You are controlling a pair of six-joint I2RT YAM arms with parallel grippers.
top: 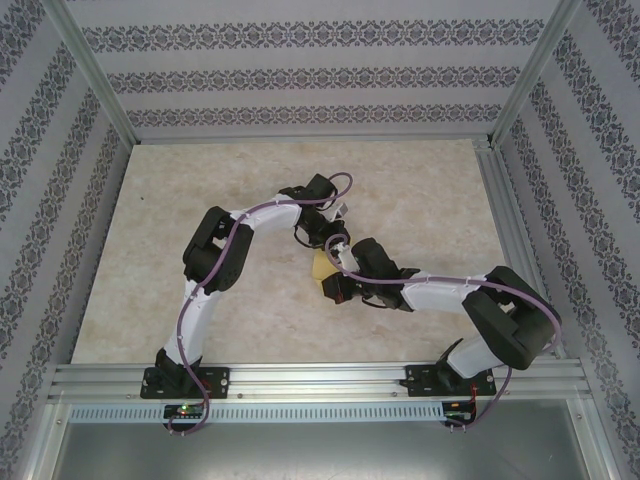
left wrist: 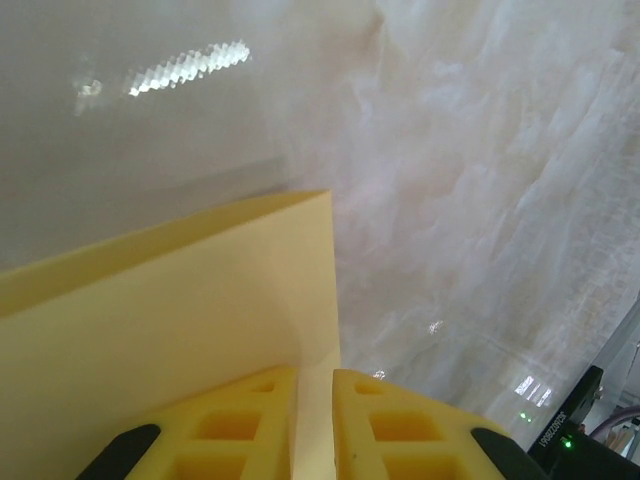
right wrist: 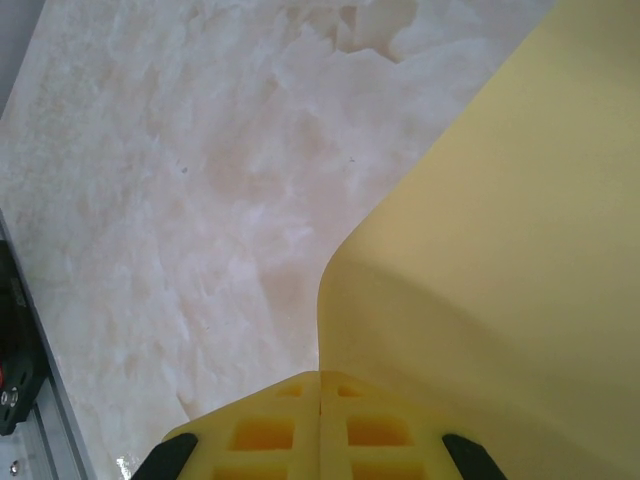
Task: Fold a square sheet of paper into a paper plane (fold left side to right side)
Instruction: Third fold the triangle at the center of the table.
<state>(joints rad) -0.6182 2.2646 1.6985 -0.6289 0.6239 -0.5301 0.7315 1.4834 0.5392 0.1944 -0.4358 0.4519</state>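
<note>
Left gripper point(left wrist: 315, 425), seen from its wrist camera, has its yellow fingers point(left wrist: 250, 430) drawn almost together on the edge of the square sheet of paper point(left wrist: 180, 320). A thin strip of the yellow-orange sheet shows between them while the rest spreads off to the left. Right gripper point(right wrist: 320, 430) pinches the same sheet, its fingers pressed tight against each other where the paper bends and fans away to the right. From overhead, both arms reach toward the middle of the table point(top: 200, 200), the left gripper from the far side and the right gripper from the near side. The sheet is caught between them and largely hidden by the wrists. The tabletop is a pale, marbled beige with a sheen that catches glints of light. Aluminium posts point(top: 95, 75) frame the cell, the walls point(top: 300, 80) carry bands of grey patterned wallpaper, and an aluminium rail point(top: 320, 378) along the near edge holds the two arm bases.
</note>
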